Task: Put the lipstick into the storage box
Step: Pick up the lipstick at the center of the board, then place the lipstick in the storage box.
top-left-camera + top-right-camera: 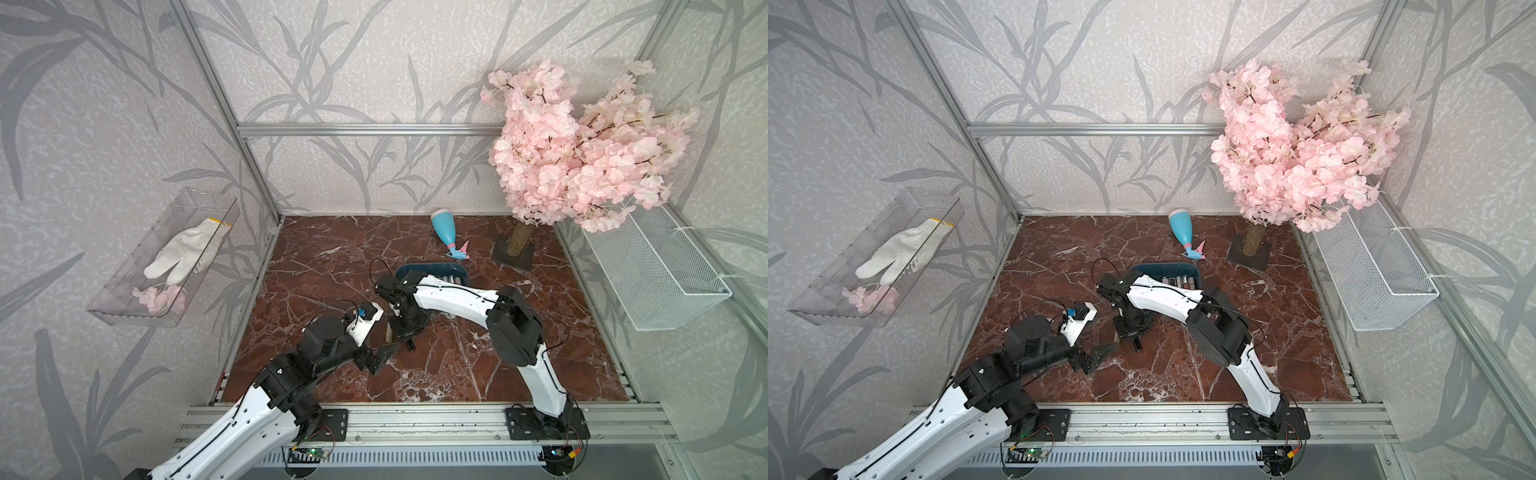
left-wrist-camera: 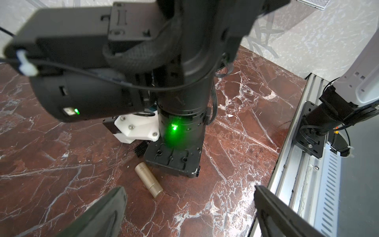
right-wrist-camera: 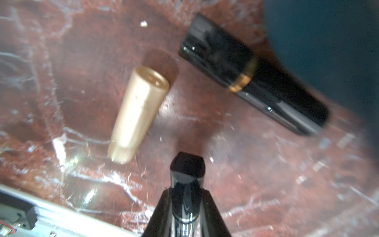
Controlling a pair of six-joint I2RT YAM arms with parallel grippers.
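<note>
Red marble desk carries it all. The risks, as I judge them: the left hand, spread wide and empty, hangs just beside the gold lipstick lying near the desk's middle, and could set it rolling. The right hand is pinched narrow on a glossy dark lipstick whose cap juts past the fingertips, so it may pivot or slip before reaching the storage box toward the far edge. The right arm arches across the box's near side, wrist pointing down
</note>
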